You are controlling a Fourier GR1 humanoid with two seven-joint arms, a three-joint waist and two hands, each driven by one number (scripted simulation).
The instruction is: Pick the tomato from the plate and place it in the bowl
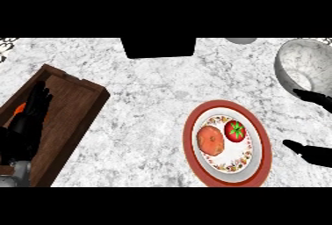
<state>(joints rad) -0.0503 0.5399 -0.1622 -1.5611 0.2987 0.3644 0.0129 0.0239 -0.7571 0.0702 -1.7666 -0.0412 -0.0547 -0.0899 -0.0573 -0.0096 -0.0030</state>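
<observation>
tomato [235, 131] placement is seen on the red-rimmed plate [191, 136], on its right half, just beside a larger orange-brown vegetable [211, 139] that lies to its left; the two look to be touching or nearly so. the tomato is round, so no long axis has to be matched, and its green stem faces up. the marbled bowl [290, 66] is set at the upper right of the counter [149, 96], apart from the plate.

the right hand [311, 151] is shown at the right edge, spread and holding nothing: one dark finger is stretched out level with the plate's lower half, another higher up near the bowl's lower rim. the tomato lies to the left of this hand, roughly between the two visible fingers in height. this hand is judged much the nearer one, so the pick would be expected from it, by a move leftward over the plate's rim.

the left hand [29, 118] is seen far left, over a wooden tray [77, 94], fingers relaxed and straight, resting, well apart from the plate.
</observation>
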